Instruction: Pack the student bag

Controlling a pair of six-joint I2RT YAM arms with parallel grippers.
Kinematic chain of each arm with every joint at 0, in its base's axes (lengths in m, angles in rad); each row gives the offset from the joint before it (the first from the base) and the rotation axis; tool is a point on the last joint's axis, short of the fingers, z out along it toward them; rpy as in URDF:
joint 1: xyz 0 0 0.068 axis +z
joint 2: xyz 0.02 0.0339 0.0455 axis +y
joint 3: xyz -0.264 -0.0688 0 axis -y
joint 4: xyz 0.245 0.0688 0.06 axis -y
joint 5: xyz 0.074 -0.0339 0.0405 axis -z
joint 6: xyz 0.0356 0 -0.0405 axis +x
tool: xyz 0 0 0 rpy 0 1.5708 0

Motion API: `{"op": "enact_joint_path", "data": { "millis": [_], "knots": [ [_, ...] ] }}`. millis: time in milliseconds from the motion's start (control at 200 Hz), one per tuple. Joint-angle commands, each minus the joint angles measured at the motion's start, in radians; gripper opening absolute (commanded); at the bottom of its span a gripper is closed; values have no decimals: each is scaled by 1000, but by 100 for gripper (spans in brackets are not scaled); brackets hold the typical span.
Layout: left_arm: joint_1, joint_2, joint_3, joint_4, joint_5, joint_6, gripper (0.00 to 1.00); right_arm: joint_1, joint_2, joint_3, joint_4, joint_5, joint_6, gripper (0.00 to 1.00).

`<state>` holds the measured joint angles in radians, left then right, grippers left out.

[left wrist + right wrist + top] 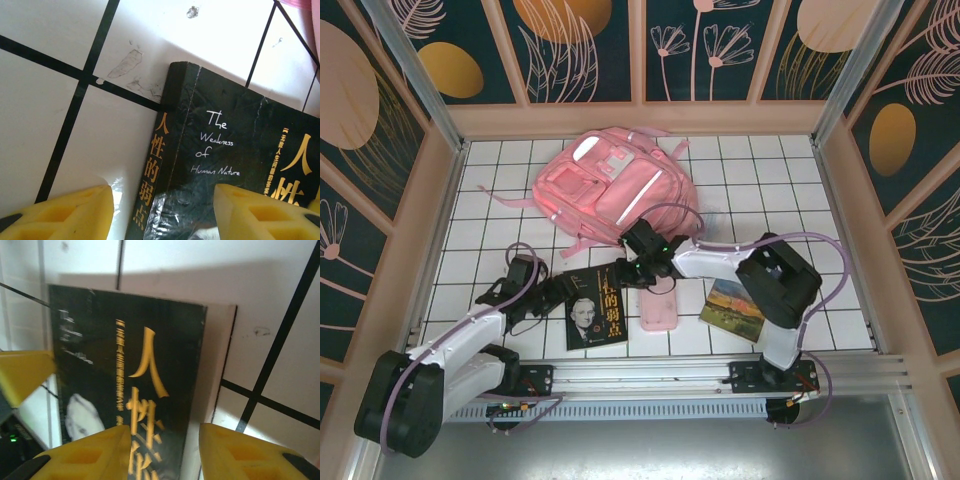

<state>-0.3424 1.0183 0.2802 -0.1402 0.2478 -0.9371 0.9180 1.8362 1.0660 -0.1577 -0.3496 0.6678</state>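
Note:
The student bag (610,185), a large pink backpack with a silver-white stripe, lies at the back middle of the tiled table. In front of it lies a black book with gold Chinese lettering (595,308). My left gripper (558,293) sits low at the book's left edge. Its yellow jaws (162,200) stand open astride the book's spine (150,185), one finger over the table and one over the cover. My right gripper (638,268) is at the book's far right corner, open (164,437), astride the book's right edge (197,390). Neither grips the book.
A flat pink pencil case (658,308) lies a little to the right of the black book. A second book with a landscape cover (733,307) lies further right. Patterned walls fence the table on three sides.

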Motion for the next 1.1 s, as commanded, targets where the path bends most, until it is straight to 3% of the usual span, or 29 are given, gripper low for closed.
{"op": "enact_joint_path", "data": {
  "millis": [0, 215, 465, 615, 710, 756, 831, 991, 1096],
  "knots": [
    [-44, 65, -47, 112, 46, -30, 56, 17, 15, 49, -3, 41, 10, 41],
    [-57, 71, -38, 116, 32, -32, 54, 28, -44, 35, 108, -110, 16, 38],
    [-61, 72, -35, 128, 15, -50, 48, 44, 9, 44, 134, -137, 19, 36],
    [-63, 54, -35, 115, -1, -65, 49, 49, 24, 60, 120, -116, 12, 24],
    [-61, 13, -15, 74, -52, -73, 63, 42, 3, 79, 98, -104, -1, 0],
    [-61, -14, 4, 60, -88, -73, 73, 33, -14, 86, 95, -112, -7, 0],
    [-55, -50, 48, 55, -141, -62, 98, 10, -48, 104, 92, -140, -22, 0],
    [-6, -78, 148, 100, -201, 23, 99, -68, -140, 142, 92, -242, -57, 0],
    [27, -79, 188, 171, -172, 62, 99, -133, -189, 156, 95, -318, -83, 0]
  ]
}}
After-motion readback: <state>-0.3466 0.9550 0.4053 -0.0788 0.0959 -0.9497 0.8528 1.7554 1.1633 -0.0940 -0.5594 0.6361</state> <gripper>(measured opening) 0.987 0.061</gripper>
